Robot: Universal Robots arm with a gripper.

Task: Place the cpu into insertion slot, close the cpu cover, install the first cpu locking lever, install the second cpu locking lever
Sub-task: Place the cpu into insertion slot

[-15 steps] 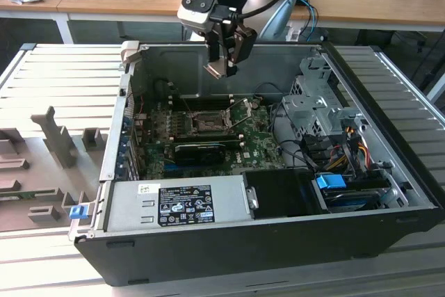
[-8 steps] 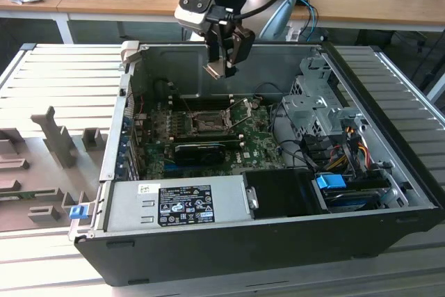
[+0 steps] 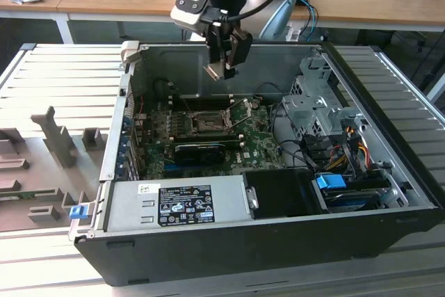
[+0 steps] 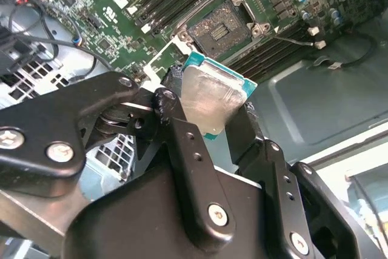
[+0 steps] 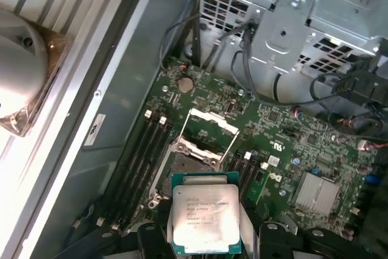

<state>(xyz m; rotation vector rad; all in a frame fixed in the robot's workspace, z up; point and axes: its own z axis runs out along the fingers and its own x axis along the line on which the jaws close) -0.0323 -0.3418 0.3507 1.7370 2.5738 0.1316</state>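
My gripper (image 3: 224,69) hangs above the open computer case, shut on the cpu (image 4: 212,98), a small square chip with a silvery face and a teal edge. In the first wrist view the cpu (image 5: 203,216) sits between the black fingers (image 5: 145,238), face up to the camera. Below it on the green motherboard (image 3: 257,140) lies the insertion slot (image 3: 208,122), dark-centred and uncovered in both wrist views (image 4: 223,25) (image 5: 177,165). The cpu cover (image 5: 209,127) stands raised beside the slot. The chip is well clear of the slot and touches nothing else.
A silver drive cage (image 3: 313,102) and bundled cables (image 3: 348,144) fill the case on the exterior view's right. A power supply (image 3: 181,203) lies along the case's front, with a long black ridged card (image 3: 201,149) behind it. Grey fixtures (image 3: 55,137) stand outside the case.
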